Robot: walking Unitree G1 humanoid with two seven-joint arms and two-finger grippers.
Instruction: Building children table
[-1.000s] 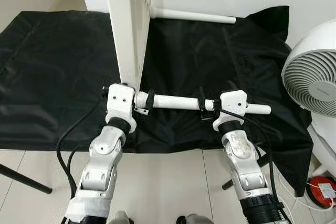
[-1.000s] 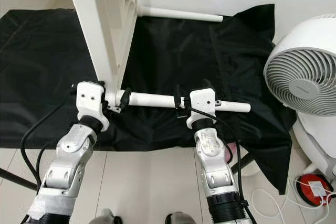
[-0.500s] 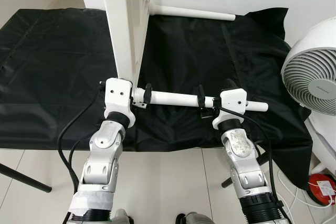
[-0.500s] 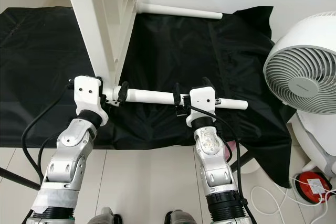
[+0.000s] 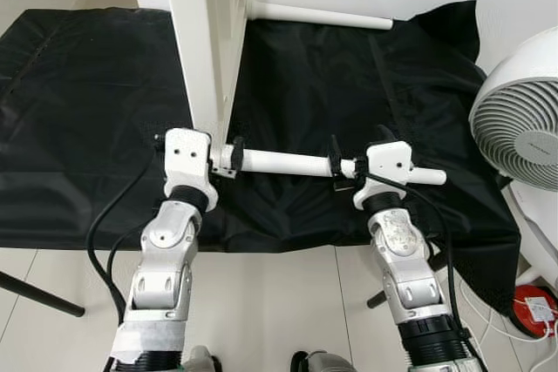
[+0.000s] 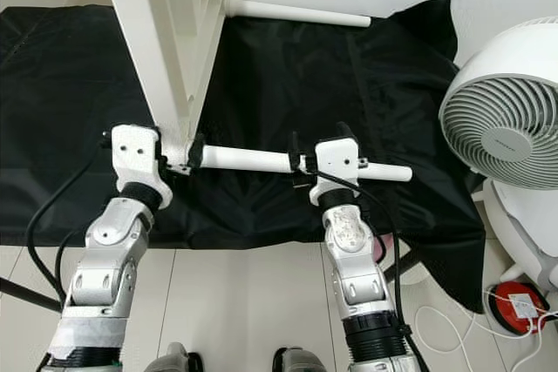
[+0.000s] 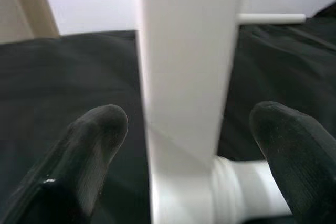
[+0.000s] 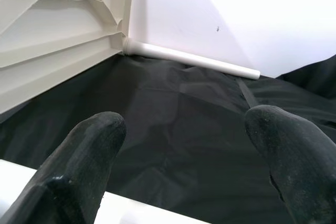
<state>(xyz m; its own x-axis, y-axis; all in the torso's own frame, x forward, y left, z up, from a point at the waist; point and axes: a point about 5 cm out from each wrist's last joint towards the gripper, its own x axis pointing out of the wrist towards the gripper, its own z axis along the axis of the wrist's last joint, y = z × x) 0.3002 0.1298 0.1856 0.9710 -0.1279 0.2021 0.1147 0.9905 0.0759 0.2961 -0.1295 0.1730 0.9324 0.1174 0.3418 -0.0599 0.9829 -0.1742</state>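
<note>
Leg point(image 5: 288, 163) horizontal, lengthwise left-right, left end at tabletop point(image 5: 205, 32) corner.

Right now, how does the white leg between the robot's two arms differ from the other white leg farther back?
The near leg hangs above the black cloth with both tools at it; the far leg has no tool near it. The left tool is at the near leg's joint, the right tool near its free end. Both are white rods joined to the table top.
</note>
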